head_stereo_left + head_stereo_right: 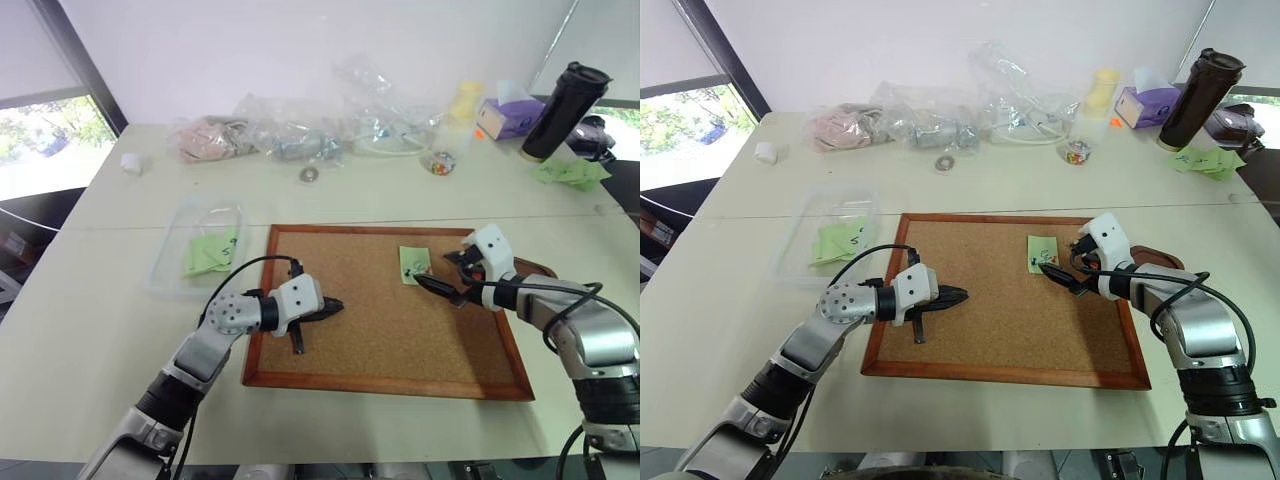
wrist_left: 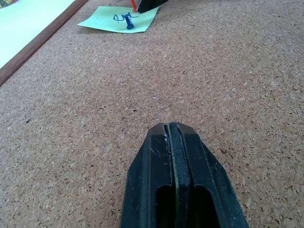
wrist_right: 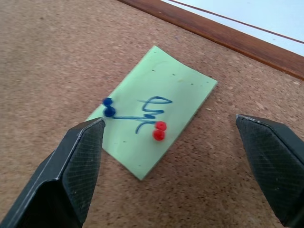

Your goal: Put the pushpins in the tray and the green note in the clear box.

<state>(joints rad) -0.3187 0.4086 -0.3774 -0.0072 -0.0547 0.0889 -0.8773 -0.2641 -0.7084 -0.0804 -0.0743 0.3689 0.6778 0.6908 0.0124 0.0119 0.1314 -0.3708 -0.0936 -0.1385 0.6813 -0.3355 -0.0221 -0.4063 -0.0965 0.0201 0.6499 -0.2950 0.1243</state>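
I see my right gripper (image 3: pixel 168 161) spread wide, hanging just over the green note (image 3: pixel 154 107) on the far right part of the cork board (image 1: pixel 390 320). Two pushpins stand in the note: a blue one (image 3: pixel 109 107) at its edge and a red one (image 3: pixel 159 130) nearer its middle. The tray (image 1: pixel 1165 262) sits just right of the board, mostly hidden behind my right arm. My left gripper (image 2: pixel 176 142) is pressed fully closed and empty, low over the board's near left part. The clear box (image 1: pixel 196 245) lies left of the board with green papers inside.
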